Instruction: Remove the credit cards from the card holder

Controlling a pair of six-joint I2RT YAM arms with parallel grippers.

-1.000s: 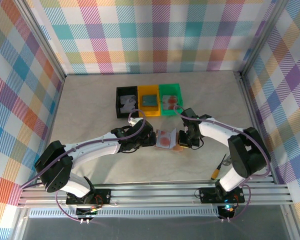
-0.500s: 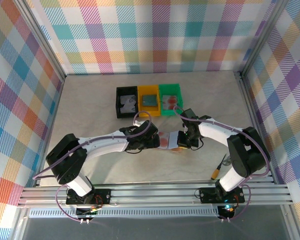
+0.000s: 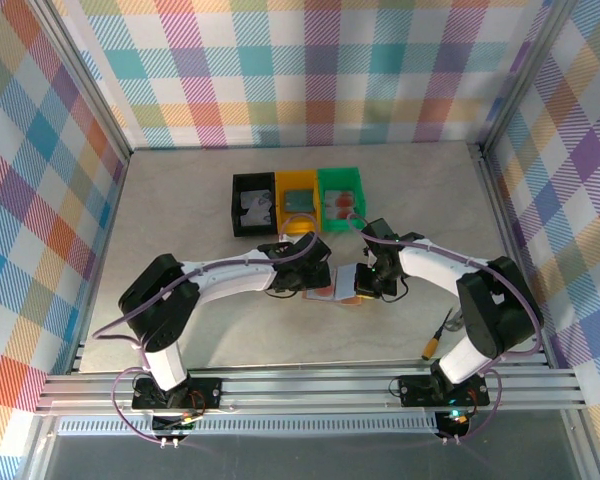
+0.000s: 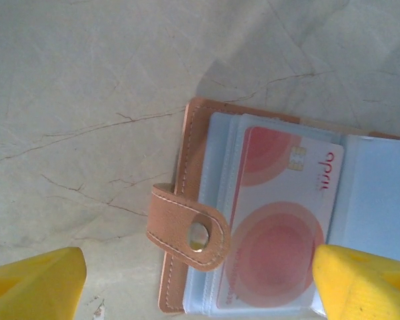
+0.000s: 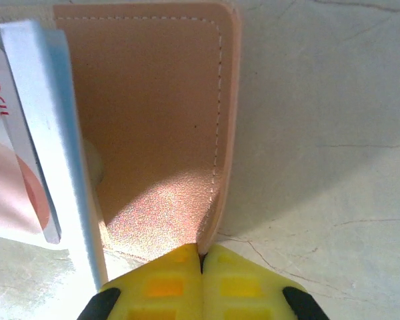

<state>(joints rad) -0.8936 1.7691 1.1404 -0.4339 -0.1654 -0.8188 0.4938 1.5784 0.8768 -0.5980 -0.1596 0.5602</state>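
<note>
Card holder (image 3: 345, 286) lies open near the middle of the desk (image 3: 180, 200). Left wrist: left pincer (image 4: 200, 280) spread above the red-spotted credit card (image 4: 280, 227), probably thin, stiff and slick; take its exposed edge. Right wrist: right pincer (image 5: 201, 277) pinches the holder's soft cover edge.

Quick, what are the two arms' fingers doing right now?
Left gripper: open, holding nothing.
Right gripper: shut, pinching the cover edge of the card holder.
</note>
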